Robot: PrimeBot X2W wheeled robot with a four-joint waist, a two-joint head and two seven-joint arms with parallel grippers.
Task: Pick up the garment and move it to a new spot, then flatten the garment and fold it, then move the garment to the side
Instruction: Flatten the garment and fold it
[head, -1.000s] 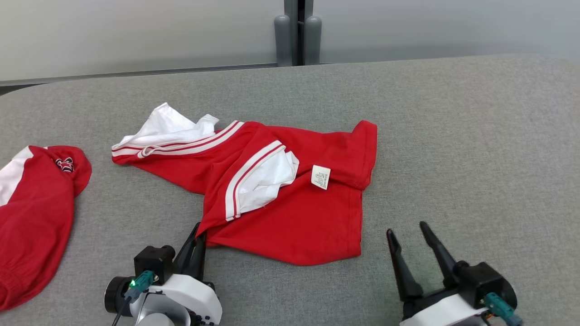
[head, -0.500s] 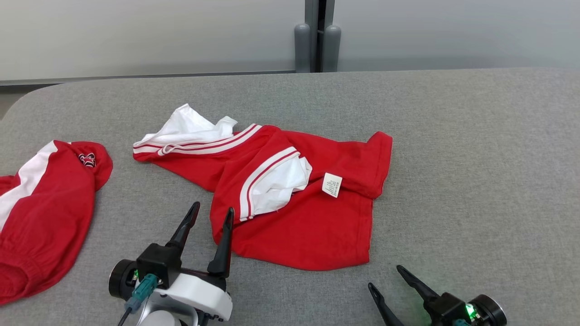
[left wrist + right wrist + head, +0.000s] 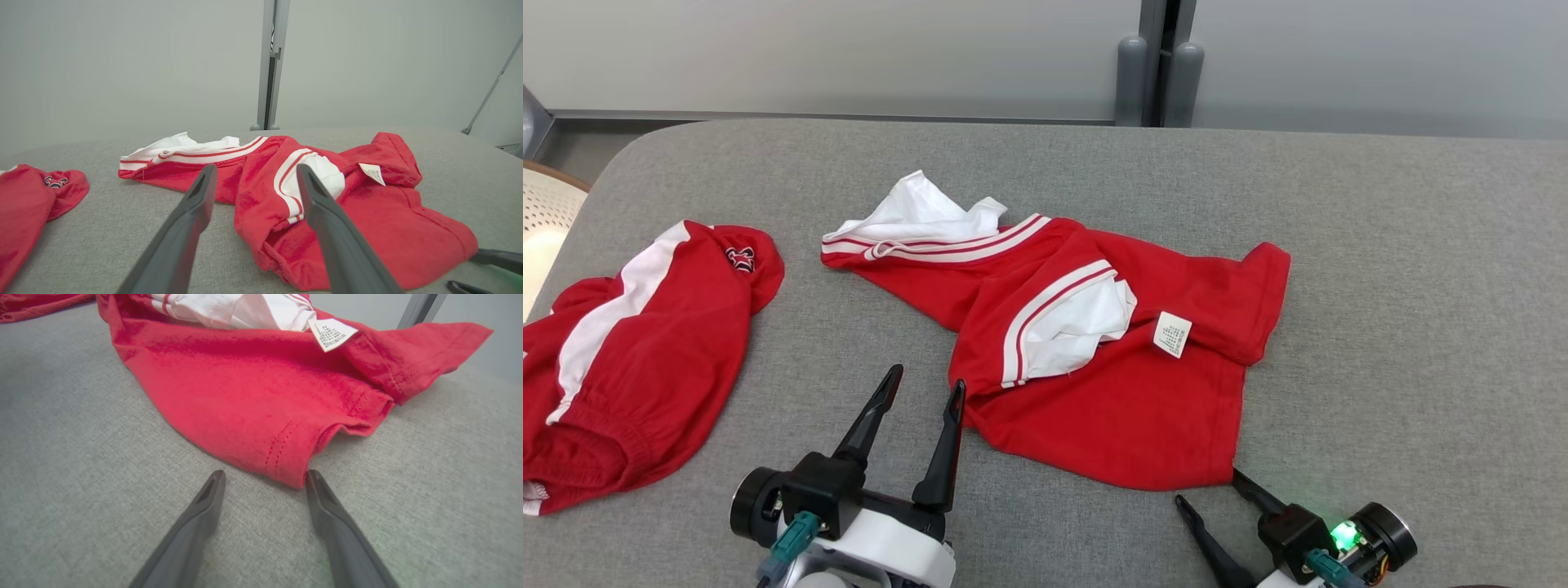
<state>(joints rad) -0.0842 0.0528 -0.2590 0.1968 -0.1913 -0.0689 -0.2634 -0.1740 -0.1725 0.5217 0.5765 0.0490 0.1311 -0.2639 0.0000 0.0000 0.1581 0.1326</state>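
Garment [image 3: 1111, 376] is lying rumpled on the worktop [image 3: 1405, 245], so flattening and folding look undone. Left gripper [image 3: 929, 377] and right gripper [image 3: 1207, 487] sit by its near corners, jaws apart, holding nothing.

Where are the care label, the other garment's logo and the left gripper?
care label [image 3: 1172, 334]: head view, middle of the white tag.
logo [image 3: 740, 259]: head view, centre of the dark emblem.
left gripper [image 3: 929, 377]: head view, midway between the tips of its open fingers.
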